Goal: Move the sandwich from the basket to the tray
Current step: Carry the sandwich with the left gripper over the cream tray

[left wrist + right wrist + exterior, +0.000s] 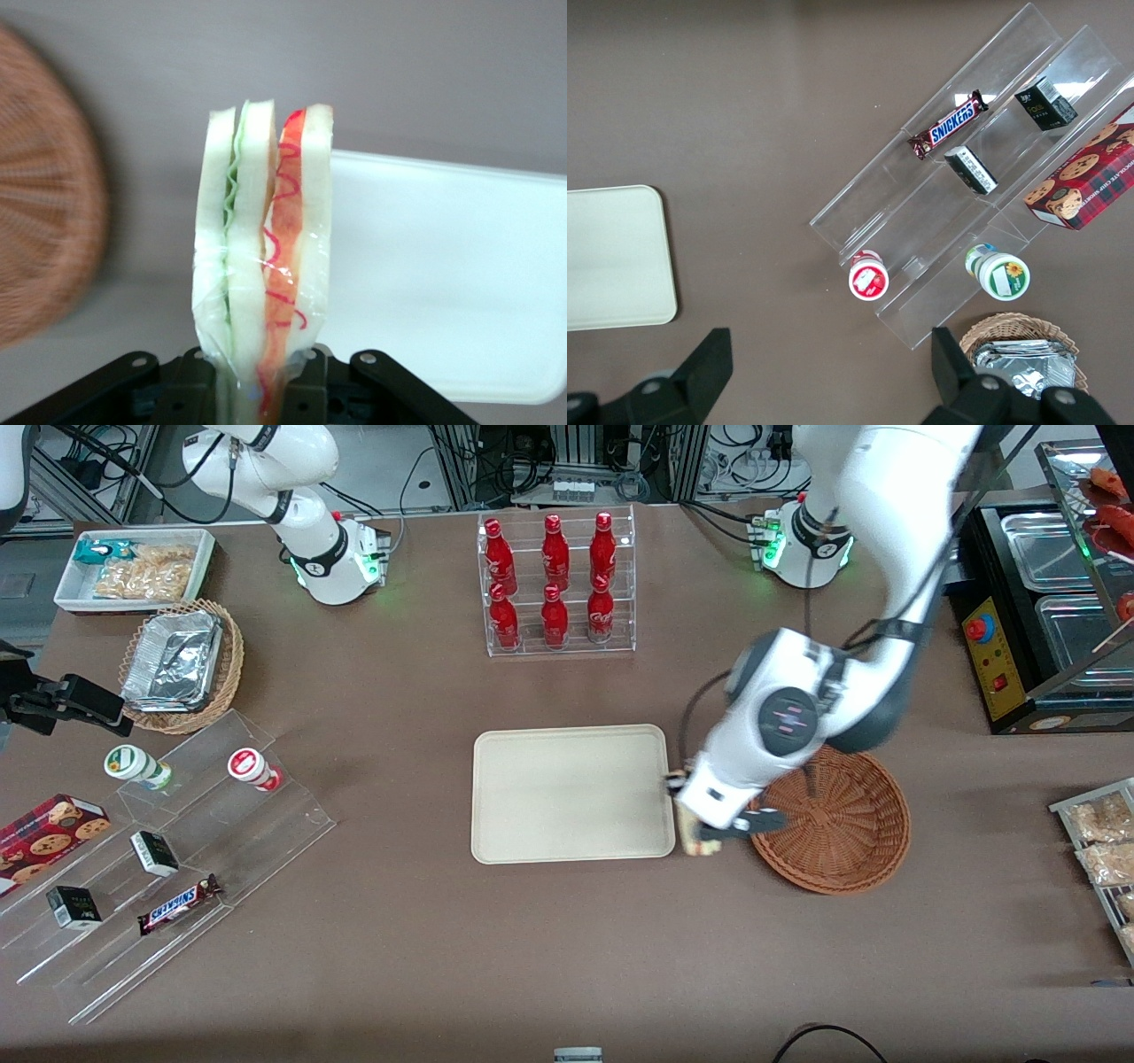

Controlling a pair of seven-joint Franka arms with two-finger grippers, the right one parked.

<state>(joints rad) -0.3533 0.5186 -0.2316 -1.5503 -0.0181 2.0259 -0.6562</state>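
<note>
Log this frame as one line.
phase: transfer | gripper: shut on sandwich, between basket and tray | basket: empty | tray: empty

We can read one word for certain: "SNICKERS", in blue letters on the brown candy bar (950, 126) lying on the clear stepped display stand (983, 190). The same bar (178, 904) shows it in the front view. Other labels are too small for us to read.

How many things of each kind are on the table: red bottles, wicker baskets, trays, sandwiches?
Red bottles: 6
Wicker baskets: 2
Tray: 1
Sandwich, held by the gripper between tray and basket: 1
Total: 10
</note>
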